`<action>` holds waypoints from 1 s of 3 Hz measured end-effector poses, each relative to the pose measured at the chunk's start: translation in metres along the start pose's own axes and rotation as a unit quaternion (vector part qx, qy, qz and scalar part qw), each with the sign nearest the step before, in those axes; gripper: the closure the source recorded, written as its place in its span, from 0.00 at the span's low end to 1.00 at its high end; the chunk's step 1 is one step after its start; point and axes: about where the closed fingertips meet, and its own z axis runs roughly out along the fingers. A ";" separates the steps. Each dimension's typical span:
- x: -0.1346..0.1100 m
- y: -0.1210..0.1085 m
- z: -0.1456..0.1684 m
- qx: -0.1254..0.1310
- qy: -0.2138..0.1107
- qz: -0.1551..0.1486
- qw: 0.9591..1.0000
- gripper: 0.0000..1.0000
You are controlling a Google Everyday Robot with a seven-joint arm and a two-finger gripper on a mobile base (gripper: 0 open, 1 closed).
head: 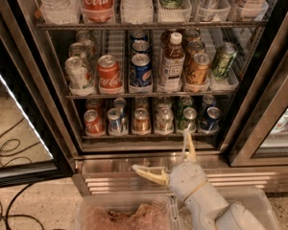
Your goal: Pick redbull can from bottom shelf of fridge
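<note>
The redbull can (115, 120), slim and blue-silver, stands at the front of the second lane from the left on the bottom shelf (149, 135) of the fridge (48, 104), whose door is open. Another can of the same kind stands behind it. My gripper (160, 151) is open in front of the ribbed steel base panel, below the shelf and to the right of the can. One finger points left and the other points up towards the green cans' lane. It holds nothing.
Beside the redbull lane are a red can (93, 122) on its left and an orange can (141, 120) on its right. The middle shelf holds cans and a brown bottle (173, 63). A clear bin (125, 214) sits below the arm. Cables lie on the floor at left (9, 147).
</note>
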 end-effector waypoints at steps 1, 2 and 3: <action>0.025 0.018 -0.002 0.000 -0.004 -0.010 1.000 0.00; 0.058 0.039 -0.004 0.005 -0.009 0.017 1.000 0.00; 0.059 0.039 -0.004 0.005 -0.009 0.018 1.000 0.00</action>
